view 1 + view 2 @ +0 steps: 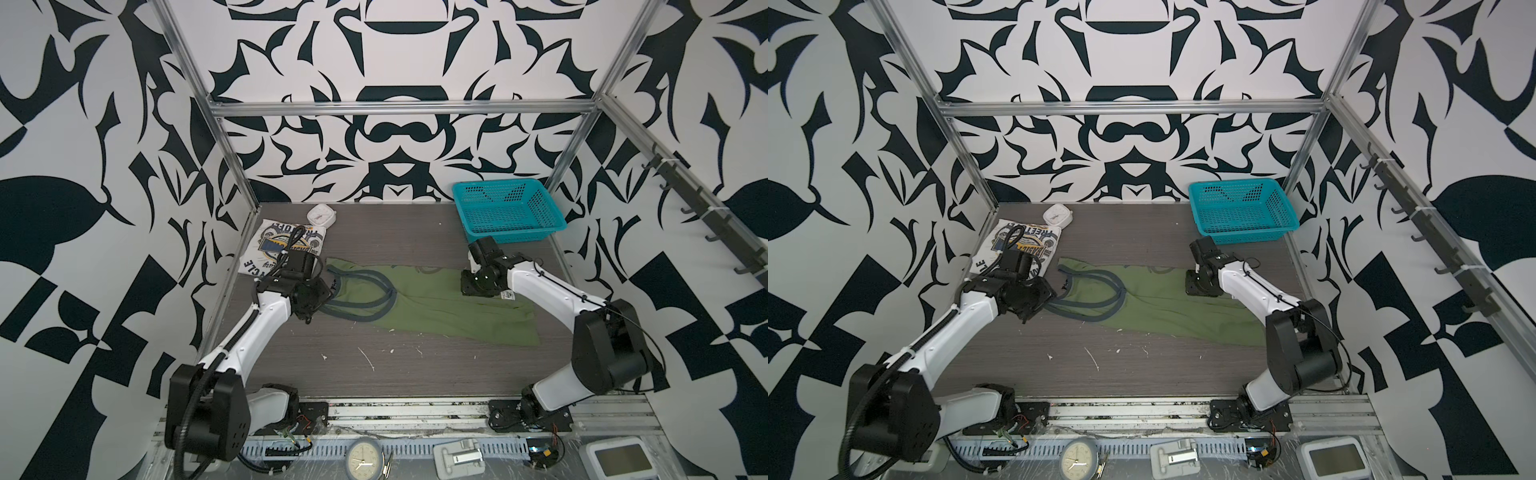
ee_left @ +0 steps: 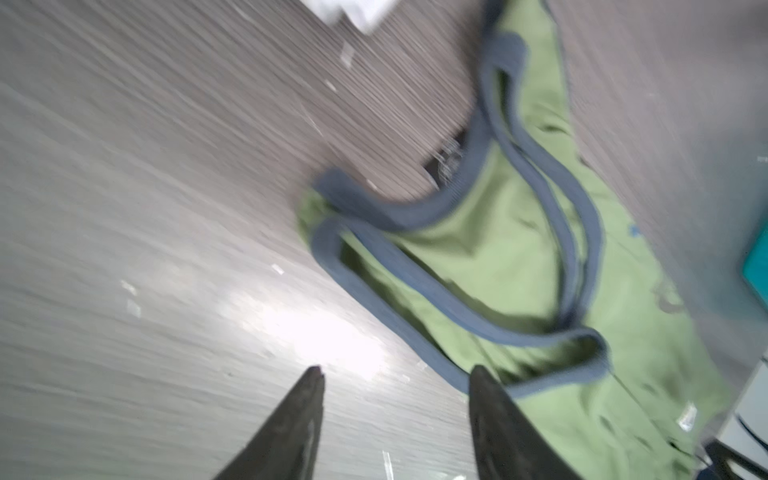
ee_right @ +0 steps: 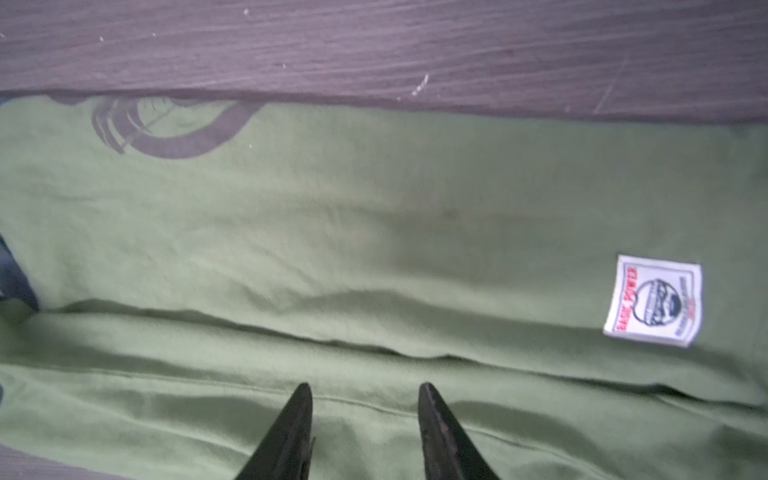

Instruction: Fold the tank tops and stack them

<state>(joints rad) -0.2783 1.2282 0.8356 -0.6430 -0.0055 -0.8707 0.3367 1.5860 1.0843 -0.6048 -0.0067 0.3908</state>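
Note:
An olive green tank top (image 1: 436,303) (image 1: 1163,299) lies folded lengthwise across the middle of the table, its dark-trimmed straps (image 2: 457,291) toward the left. The white tank top (image 1: 313,243) (image 1: 1046,245) lies folded at the back left, partly hidden behind my left arm. My left gripper (image 2: 397,372) (image 1: 308,316) is open and empty, over bare table just beside the strap end. The left wrist view is blurred. My right gripper (image 3: 365,388) (image 1: 473,286) is open, pointing down close over the green cloth near its white label (image 3: 654,301), with nothing pinched between its fingers.
A small white square clock (image 1: 321,216) (image 1: 1057,215) sits behind the white tank top. A teal basket (image 1: 519,232) (image 1: 1246,230) stands at the back right. A metal frame bounds the table. A round clock (image 1: 365,459) and small devices lie along the front rail.

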